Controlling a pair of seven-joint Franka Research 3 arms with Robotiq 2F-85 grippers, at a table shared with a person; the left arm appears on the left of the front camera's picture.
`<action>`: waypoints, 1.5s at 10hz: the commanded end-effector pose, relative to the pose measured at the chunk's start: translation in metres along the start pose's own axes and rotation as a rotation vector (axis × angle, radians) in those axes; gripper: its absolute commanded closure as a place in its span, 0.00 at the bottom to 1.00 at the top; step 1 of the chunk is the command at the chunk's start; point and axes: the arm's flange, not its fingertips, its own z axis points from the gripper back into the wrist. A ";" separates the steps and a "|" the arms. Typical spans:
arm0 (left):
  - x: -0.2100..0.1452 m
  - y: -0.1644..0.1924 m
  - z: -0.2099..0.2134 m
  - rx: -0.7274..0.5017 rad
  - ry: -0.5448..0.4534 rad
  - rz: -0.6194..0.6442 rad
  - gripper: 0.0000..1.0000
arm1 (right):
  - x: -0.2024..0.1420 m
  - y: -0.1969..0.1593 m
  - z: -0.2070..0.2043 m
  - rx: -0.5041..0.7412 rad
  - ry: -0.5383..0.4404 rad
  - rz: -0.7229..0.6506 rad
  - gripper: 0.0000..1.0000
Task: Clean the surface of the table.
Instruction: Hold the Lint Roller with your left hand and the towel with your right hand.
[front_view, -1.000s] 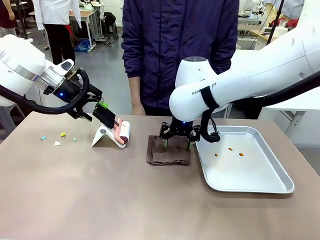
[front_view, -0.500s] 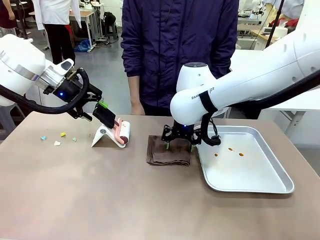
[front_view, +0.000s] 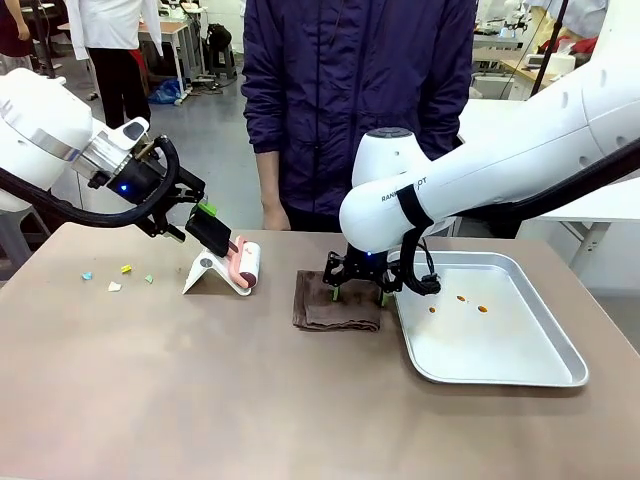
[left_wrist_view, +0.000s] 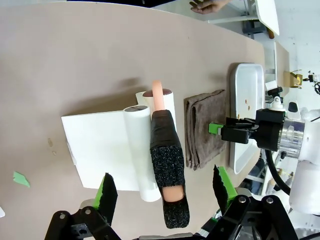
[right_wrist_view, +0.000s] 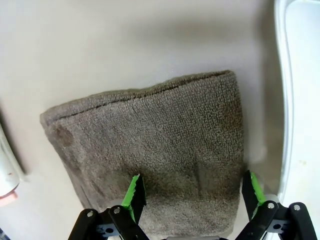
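Paper scraps (front_view: 115, 278) litter the wide brown counter (front_view: 200, 400) at its left end. The left pincer (left_wrist_view: 163, 182) stands wide, straddling the handle of the lint roller (front_view: 245, 265); it should close squarely mid-handle. The right pincer (front_view: 357, 290), also wide, hovers over the folded cloth (front_view: 335, 310) beside the tray (front_view: 500, 380); it should pinch several layers.

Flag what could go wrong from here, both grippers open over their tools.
1. The right gripper hangs open over the brown cloth, with one finger at the cloth's edge beside the rim of the tray. Descending, it might clip the rim or pinch only a fold.
2. The left gripper straddles the handle of the lint roller, which rests on a light-looking white stand. An off-centre close could drag or tip the stand.
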 end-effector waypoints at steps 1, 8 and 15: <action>0.004 -0.001 0.000 -0.028 -0.004 -0.020 0.00 | 0.003 0.006 -0.002 -0.012 -0.030 -0.036 0.00; 0.004 -0.003 0.000 -0.044 -0.039 -0.045 0.95 | 0.002 0.004 -0.003 0.031 -0.005 -0.005 0.95; 0.003 -0.005 0.001 -0.054 -0.044 -0.051 1.00 | 0.004 0.000 -0.001 0.080 0.026 -0.011 1.00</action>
